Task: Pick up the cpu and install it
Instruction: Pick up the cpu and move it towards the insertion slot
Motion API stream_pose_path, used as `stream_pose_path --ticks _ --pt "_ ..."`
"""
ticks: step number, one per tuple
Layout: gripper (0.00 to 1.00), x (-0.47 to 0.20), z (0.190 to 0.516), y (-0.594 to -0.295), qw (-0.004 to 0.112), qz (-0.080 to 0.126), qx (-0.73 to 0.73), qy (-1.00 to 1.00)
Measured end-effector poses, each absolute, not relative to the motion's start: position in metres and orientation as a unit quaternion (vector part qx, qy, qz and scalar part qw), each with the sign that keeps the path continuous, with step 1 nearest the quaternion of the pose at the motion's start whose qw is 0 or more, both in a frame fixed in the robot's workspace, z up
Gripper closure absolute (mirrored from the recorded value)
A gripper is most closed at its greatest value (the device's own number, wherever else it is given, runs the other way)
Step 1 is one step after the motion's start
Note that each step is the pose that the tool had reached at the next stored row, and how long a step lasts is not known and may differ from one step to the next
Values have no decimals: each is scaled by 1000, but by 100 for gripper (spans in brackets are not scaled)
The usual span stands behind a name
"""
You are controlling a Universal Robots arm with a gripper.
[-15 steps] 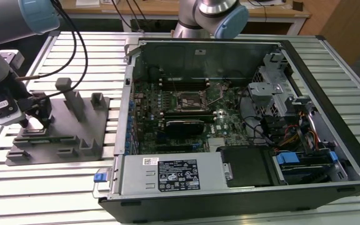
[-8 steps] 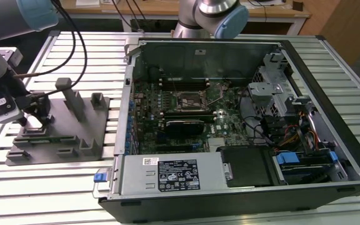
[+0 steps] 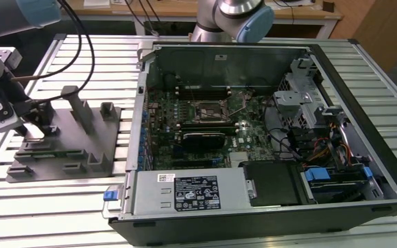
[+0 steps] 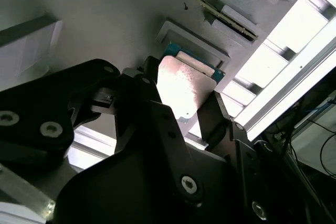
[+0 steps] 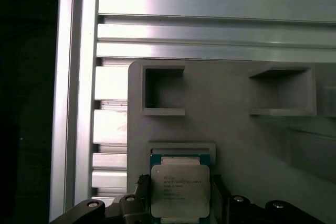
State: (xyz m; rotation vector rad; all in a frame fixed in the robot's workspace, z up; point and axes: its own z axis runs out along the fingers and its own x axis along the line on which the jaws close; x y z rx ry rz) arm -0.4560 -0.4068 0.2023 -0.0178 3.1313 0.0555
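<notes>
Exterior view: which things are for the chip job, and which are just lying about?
For the job:
cpu, gripped by the hand
dark socket inside the computer case
grey tray under the cpu

Just lying about:
power supply box
coloured cables
wooden desk at the back

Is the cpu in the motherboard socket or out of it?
Out. In both wrist views the claw grips the cpu over the grey tray, outside the computer case.
</notes>
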Motion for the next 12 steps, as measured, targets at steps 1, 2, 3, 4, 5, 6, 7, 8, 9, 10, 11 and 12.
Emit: stream_pose_path --ticks 1,2,3,4,5,6,7,8,9,10,11,12 --pt "46 -456 203 -407 5 18 -6 1000" --pt "46 -456 203 -407 5 18 -6 1000" --pt "46 -456 203 -407 5 18 -6 1000" --pt "46 -456 203 -407 5 18 -6 1000" --pt "46 -456 203 -407 5 18 -6 1000" --pt "46 -456 203 -407 5 18 -6 1000" --pt "46 -456 203 -407 5 18 -6 1000" --pt "46 -456 204 -407 5 18 -6 1000" --pt "46 -456 204 -407 5 18 -6 1000" --pt "46 -456 205 -407 5 18 -6 1000" --pt "46 -456 205 -407 5 18 -6 1000" --pt "46 -456 206 -407 5 18 -6 1000"
